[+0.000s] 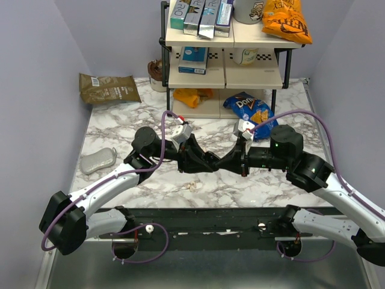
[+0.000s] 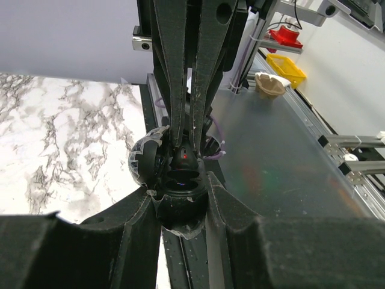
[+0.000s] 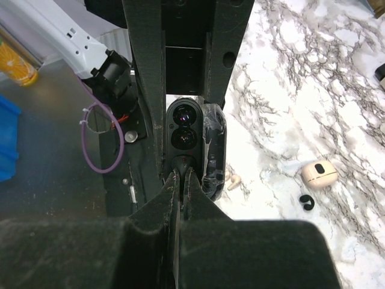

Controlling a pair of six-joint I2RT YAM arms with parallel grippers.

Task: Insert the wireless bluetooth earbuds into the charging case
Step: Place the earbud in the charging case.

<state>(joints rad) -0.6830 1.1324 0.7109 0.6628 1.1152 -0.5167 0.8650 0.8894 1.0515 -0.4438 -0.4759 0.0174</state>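
My jaws are matt black plastic, rough-grained. The open black case [image 2: 179, 205] in my left jaws is glossy, its rim scuffed pale; the black earbud [image 2: 183, 158] in my right jaws is glossy too, I think. The counter [image 3: 313, 72] beneath is smooth and marble-veined; the pale case [image 3: 319, 173] beside my right jaws is smooth plastic.

The left hand [image 1: 209, 161] and right hand [image 1: 228, 160] meet over the table [image 1: 114, 126], barring its centre. Room lies left, up to a grey pouch [image 1: 98, 160].

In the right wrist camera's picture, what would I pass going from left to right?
Purple cable loop → open black case → cream earbud lying on the marble → beige case.
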